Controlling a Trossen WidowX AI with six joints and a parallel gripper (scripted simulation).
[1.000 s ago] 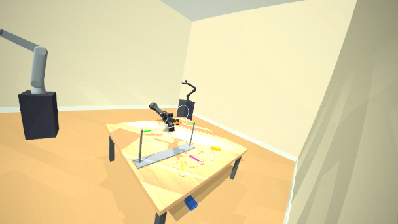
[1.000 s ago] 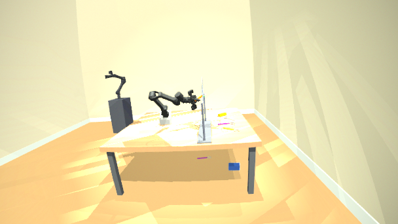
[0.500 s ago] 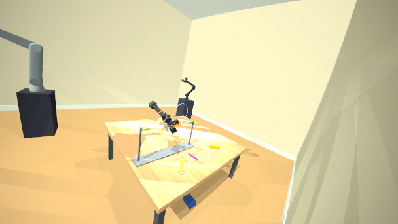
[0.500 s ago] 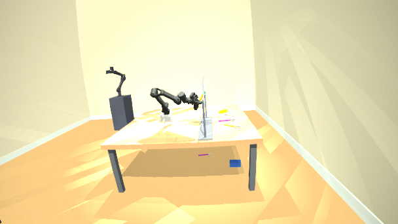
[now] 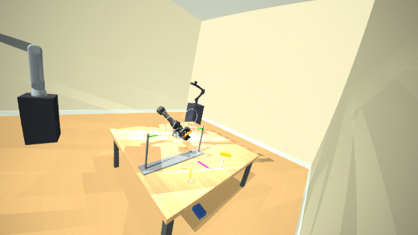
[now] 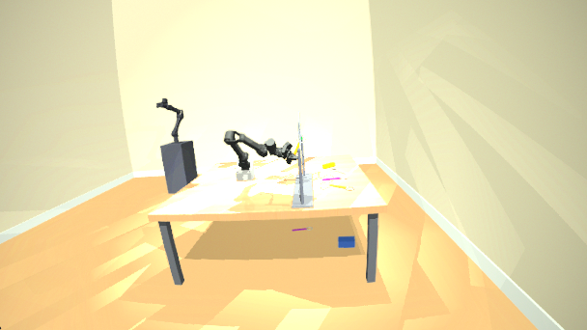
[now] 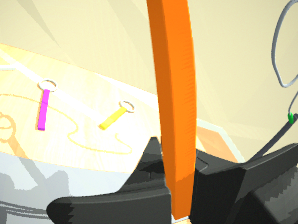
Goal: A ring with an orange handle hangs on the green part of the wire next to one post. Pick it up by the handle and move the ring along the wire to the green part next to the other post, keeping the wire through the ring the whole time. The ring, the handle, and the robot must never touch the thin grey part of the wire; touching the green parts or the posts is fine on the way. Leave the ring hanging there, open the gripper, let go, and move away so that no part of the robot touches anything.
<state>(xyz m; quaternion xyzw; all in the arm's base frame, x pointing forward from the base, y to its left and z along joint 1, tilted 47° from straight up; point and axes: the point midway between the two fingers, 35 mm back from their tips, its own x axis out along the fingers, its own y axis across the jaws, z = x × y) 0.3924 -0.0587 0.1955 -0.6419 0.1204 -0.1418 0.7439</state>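
Currently, the table extends below the jaws. Well apart from them, a grey arm stands on a black pedestal. A dark arm on a second pedestal also stands well apart. The working arm reaches from its base on the table to the jaws. Below them, a long base plate carries two upright posts.

The jaws are narrow, closed on the orange handle, which projects upward at a tilt. The green part at the farther post is near the jaws; the green part at the nearer post is farther away. The ring appears at the handle's outer end, near the closer green part; whether it touches the wire cannot be determined.

Lower than the jaws, on the table, lie a yellow block, a purple-handled ring and a yellow-handled ring.
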